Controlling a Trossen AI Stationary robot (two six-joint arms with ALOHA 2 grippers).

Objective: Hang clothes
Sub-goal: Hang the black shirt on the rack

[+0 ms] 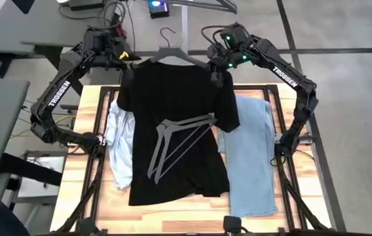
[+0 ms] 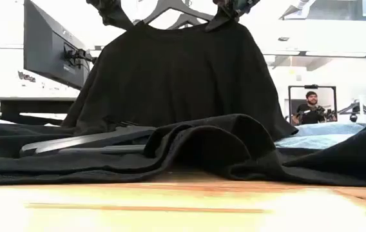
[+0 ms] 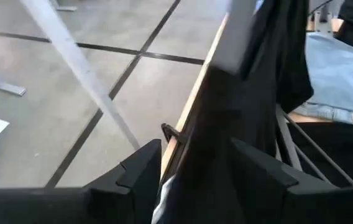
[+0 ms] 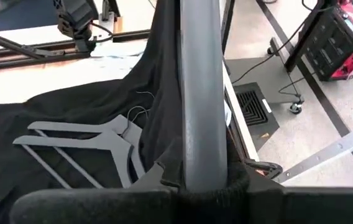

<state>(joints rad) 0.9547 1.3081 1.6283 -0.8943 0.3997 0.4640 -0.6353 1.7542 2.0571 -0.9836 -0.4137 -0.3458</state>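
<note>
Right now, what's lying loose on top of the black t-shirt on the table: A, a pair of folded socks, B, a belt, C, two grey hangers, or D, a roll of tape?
C: the high view shows two grey hangers lying on the black t-shirt, whose top edge is lifted at the far edge of the table on a third hanger between the left gripper and the right gripper.

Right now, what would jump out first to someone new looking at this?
The black t-shirt, lifted on a grey hanger at the table's far edge by both end effectors, left and right, its lower part draped over the table. Two spare hangers lie on it, jeans to its right, a pale shirt to its left.
</note>
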